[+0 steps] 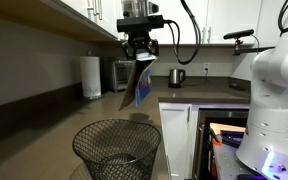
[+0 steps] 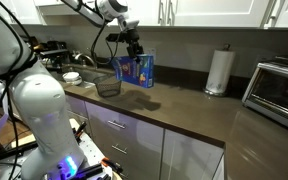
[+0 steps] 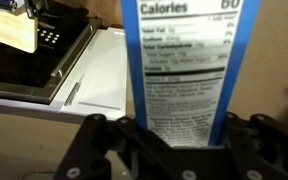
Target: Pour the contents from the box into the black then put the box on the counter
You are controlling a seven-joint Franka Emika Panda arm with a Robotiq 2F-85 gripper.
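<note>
The counter [image 2: 189, 112] is a long dark worktop running along the wall, over white cabinets [image 2: 134, 138]. The white arm [image 2: 36, 105] stands at the left end of the counter in an exterior view and reaches over the worktop. A toaster oven [image 2: 280, 88] sits at the far right of the counter, against the wall. The basket [image 1: 117, 150], a round black wire-mesh bin that is wider at its rim, stands upright on the counter. In an exterior view it is the item nearest the camera. Whether anything lies inside it cannot be told. The box [image 1: 142, 86], tall, flat and blue, hangs in the air clear of the counter. It is tilted, with its lower end swung to the left in that view. In an exterior view the box [image 2: 137, 68] is just right of the basket [image 2: 108, 87] and slightly higher than its rim, apart from it. A paper towel roll [image 2: 218, 70] stands upright between the box and the toaster oven, well apart from the box but close to the oven. A kettle [image 1: 177, 76] stands on the far counter. The gripper [image 1: 139, 58] is closed on the top edge of the box. In the wrist view the fingers [image 3: 94, 145] flank the nutrition-label face of the box.
</note>
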